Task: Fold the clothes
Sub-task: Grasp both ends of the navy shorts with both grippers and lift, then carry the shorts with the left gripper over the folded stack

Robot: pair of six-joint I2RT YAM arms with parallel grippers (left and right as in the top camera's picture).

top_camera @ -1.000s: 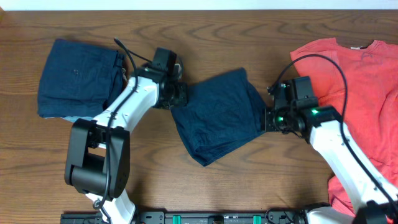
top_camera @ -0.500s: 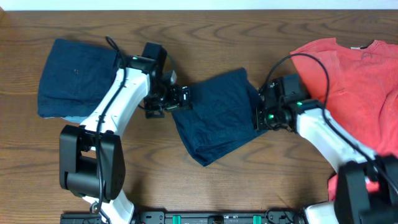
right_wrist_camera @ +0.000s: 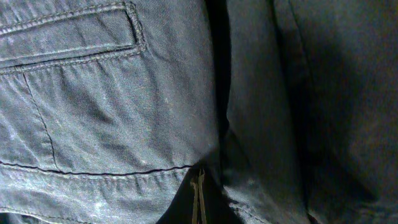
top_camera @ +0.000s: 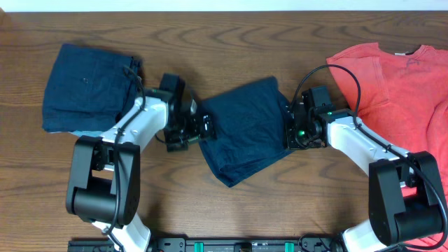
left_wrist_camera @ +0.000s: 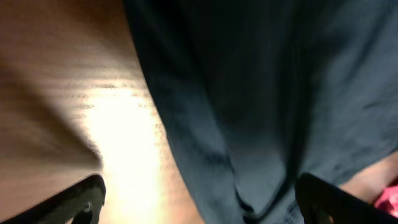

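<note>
A folded dark blue garment [top_camera: 245,133] lies at the table's middle, tilted. My left gripper [top_camera: 196,133] hovers over its left edge, open wide. In the left wrist view the gripper [left_wrist_camera: 202,208] has one finger over bare wood and the other over the navy cloth [left_wrist_camera: 261,93], holding nothing. My right gripper [top_camera: 290,131] is at the garment's right edge, shut. In the right wrist view the gripper [right_wrist_camera: 199,202] shows its tips pressed together against the dark fabric [right_wrist_camera: 93,99], next to a seamed pocket. A red T-shirt [top_camera: 402,98] lies spread at the right.
A second folded navy garment [top_camera: 87,87] rests at the far left, next to my left arm. The red T-shirt reaches the table's right edge, under my right arm. Bare wooden table [top_camera: 238,42] shows behind and in front of the middle garment.
My left gripper has opened above the garment's left edge and slid slightly toward the front. My right gripper shifted a little left, staying shut.
</note>
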